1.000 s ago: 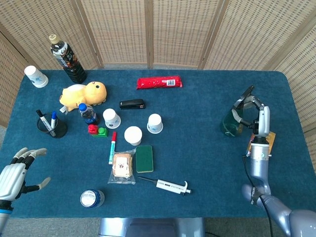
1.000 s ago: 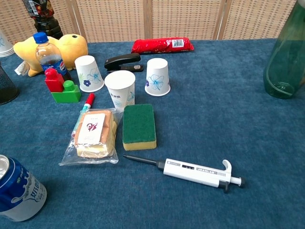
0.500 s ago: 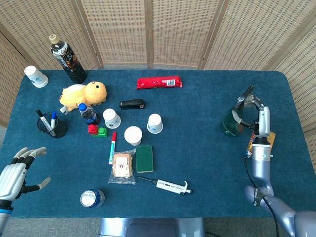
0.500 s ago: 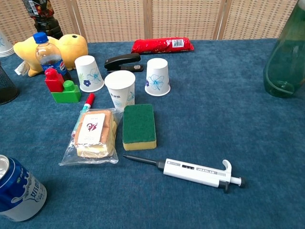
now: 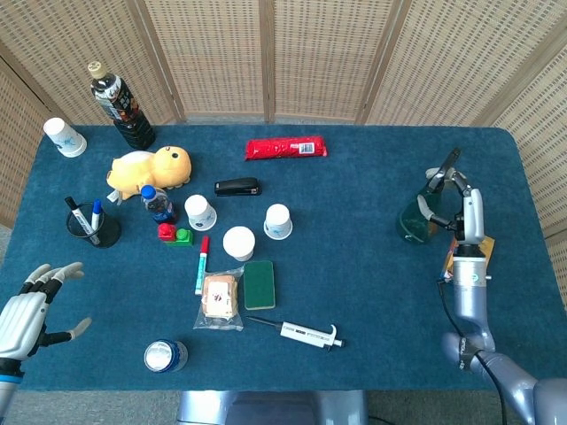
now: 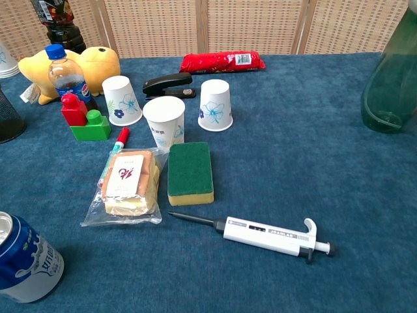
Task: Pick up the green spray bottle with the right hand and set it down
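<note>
Black mesh cup [image 5: 96,230] holds upright markers [image 5: 89,218]

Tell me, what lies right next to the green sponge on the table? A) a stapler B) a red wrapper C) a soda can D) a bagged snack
D: the bagged snack lies alongside the sponge on its left in the chest view, while the other three things sit well away from it.

Head view looks steeply down on the whole surface [image 5: 354,266]; chest view sits low and close, sharing its centre.
</note>
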`<action>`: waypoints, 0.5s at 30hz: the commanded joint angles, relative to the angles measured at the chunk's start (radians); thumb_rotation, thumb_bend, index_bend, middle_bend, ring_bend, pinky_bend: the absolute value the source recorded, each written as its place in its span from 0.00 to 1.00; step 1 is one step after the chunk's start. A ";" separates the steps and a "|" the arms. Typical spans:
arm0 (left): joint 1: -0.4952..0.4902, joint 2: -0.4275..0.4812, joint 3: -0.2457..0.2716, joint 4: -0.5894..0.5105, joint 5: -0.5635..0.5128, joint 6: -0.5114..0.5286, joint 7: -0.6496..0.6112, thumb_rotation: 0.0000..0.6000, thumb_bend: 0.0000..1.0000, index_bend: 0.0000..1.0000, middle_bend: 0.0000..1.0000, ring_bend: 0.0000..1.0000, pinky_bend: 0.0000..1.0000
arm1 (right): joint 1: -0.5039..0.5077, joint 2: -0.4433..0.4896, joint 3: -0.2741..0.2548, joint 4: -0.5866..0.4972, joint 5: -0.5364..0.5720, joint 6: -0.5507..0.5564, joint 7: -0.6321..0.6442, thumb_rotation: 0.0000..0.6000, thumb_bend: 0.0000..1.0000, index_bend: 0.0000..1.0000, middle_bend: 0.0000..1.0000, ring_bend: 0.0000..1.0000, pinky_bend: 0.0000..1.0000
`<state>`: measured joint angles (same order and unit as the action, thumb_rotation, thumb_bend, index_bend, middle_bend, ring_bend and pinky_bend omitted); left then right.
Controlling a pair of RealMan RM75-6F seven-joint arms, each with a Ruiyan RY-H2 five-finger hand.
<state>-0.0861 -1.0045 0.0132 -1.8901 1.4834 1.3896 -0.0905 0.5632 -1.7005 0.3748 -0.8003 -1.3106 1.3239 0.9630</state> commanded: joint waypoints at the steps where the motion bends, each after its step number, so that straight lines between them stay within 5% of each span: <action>1: 0.000 0.000 0.001 0.001 0.001 0.000 -0.001 1.00 0.28 0.13 0.28 0.19 0.06 | -0.001 0.004 0.001 -0.005 -0.001 -0.001 0.000 1.00 0.34 0.38 0.38 0.25 0.38; 15: -0.002 0.000 0.003 0.003 0.005 -0.002 -0.005 1.00 0.28 0.13 0.28 0.19 0.06 | -0.008 0.016 -0.004 -0.027 -0.016 0.015 -0.008 0.97 0.34 0.37 0.37 0.25 0.38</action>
<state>-0.0883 -1.0047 0.0157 -1.8868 1.4882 1.3873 -0.0952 0.5556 -1.6851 0.3708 -0.8272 -1.3266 1.3390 0.9552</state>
